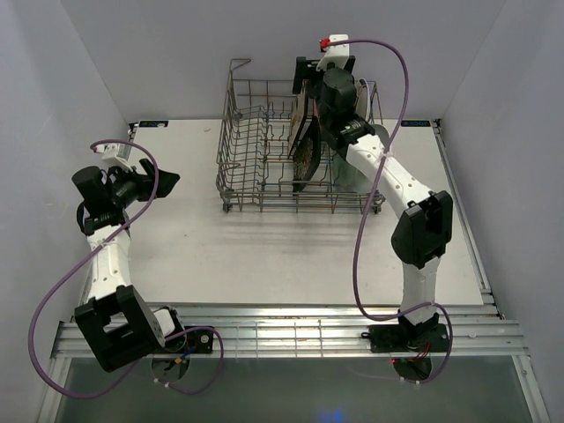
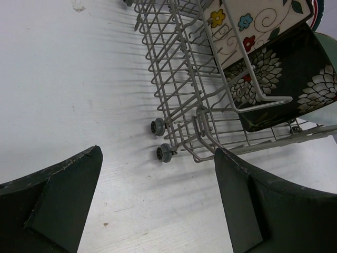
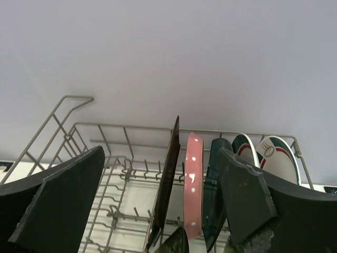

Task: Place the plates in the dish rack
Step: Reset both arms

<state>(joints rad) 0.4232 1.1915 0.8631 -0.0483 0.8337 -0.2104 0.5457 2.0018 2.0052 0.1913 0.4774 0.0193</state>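
Right fingers (image 3: 63,200) wide, empty, above dish rack (image 1: 260,141).
Lift straight up, clear of plates (image 3: 194,179); left fingers (image 2: 58,195) wide too.

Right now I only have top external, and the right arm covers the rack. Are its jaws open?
Observer: Yes. The right wrist view shows the right gripper open wide.
Operator: What's standing beyond it?
Observer: A pink dotted plate on edge, with a dark teal plate right beside it.
Operator: Anything at the rack's other end?
Observer: The left wrist view shows a cream floral square plate next to a dark floral square plate, both inside the dish rack.
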